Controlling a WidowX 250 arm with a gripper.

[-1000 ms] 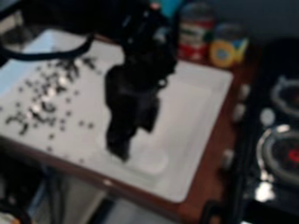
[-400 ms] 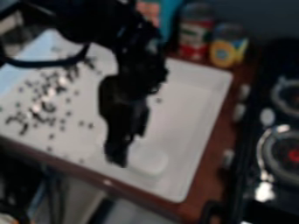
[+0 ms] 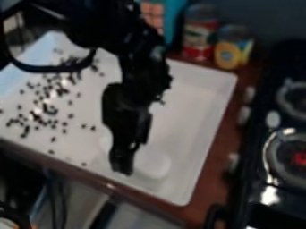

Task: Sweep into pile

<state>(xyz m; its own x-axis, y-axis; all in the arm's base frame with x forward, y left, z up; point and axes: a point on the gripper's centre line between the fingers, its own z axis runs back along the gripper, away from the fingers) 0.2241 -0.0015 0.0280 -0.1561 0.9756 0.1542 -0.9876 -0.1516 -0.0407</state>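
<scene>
Camera view: the black two-finger end effector [image 3: 122, 167] hangs over the lower middle of the white rectangular plastic tray [image 3: 197, 109], which lies on the reddish-brown wooden counter [image 3: 206, 188]. Its degree of opening cannot be determined, nor can it be confirmed whether anything is gripped. A smooth white rounded object [image 3: 152, 163] sits just beside its tip; its function and any contact with the end effector cannot be verified. The task material, small dark loose pieces [image 3: 37, 117], is scattered in a broad band across the left part of the tray, with stray pieces toward the near edge. The sweep into a pile is judged incomplete. Caution: a stroke begun too far inside the band may leave the outer pieces behind. Caution: if the sweeping edge is carried too high, it may pass over the pieces; if pressed too low, it may drag or tilt the tray. Caution: a fast stroke toward the near edge may throw pieces over the rim. Caution: if the white rounded object lies loose, a sideways move may knock it away. An overlong stroke to the right could bring the arm near the black stove [image 3: 251, 197].
</scene>
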